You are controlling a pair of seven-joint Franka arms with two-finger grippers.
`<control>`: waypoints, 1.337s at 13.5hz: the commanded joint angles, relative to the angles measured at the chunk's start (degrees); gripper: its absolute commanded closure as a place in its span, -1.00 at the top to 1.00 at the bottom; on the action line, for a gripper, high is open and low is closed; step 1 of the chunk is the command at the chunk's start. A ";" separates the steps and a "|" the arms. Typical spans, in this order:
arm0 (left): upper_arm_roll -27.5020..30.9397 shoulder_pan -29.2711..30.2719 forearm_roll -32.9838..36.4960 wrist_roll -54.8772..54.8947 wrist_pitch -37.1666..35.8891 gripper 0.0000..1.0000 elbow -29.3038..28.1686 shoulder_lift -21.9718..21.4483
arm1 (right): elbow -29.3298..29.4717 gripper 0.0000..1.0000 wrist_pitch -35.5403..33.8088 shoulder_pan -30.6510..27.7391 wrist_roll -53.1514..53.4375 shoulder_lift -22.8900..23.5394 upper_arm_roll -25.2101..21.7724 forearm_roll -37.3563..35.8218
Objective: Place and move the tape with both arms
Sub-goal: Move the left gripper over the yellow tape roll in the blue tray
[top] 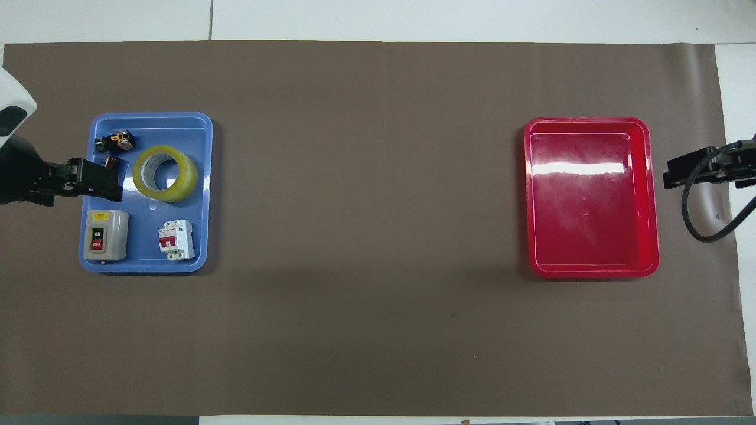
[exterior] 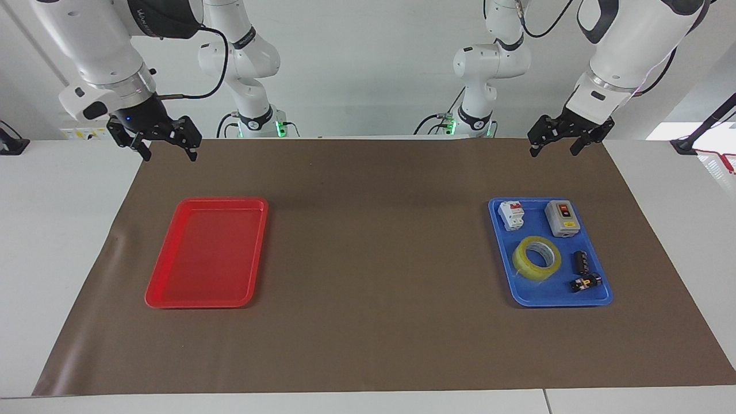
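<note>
The tape (exterior: 536,258), a yellow translucent roll with a white core, lies flat in the blue tray (exterior: 540,294) toward the left arm's end of the table. It also shows in the overhead view (top: 165,173). My left gripper (exterior: 554,150) hangs open and empty in the air, well above the tray and touching nothing. In the overhead view the left gripper (top: 88,180) overlaps the blue tray's (top: 147,261) edge beside the tape. My right gripper (exterior: 169,154) is open and empty, raised in the air by the red tray (exterior: 207,253). In the overhead view the right gripper (top: 673,174) shows beside the red tray (top: 590,200).
The blue tray also holds a white circuit breaker (exterior: 511,214), a grey switch box (exterior: 562,218), a small black cylindrical part (exterior: 580,261) and a black-and-orange part (exterior: 585,282). Nothing lies in the red tray. A brown mat (exterior: 374,259) covers the table. Two slimmer arms (exterior: 253,69) stand at the robots' end.
</note>
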 commanded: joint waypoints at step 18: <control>0.20 10.48 0.08 4.76 42.93 0.75 -17.42 18.04 | -1.18 1.00 0.95 -0.71 0.88 -0.86 0.29 0.99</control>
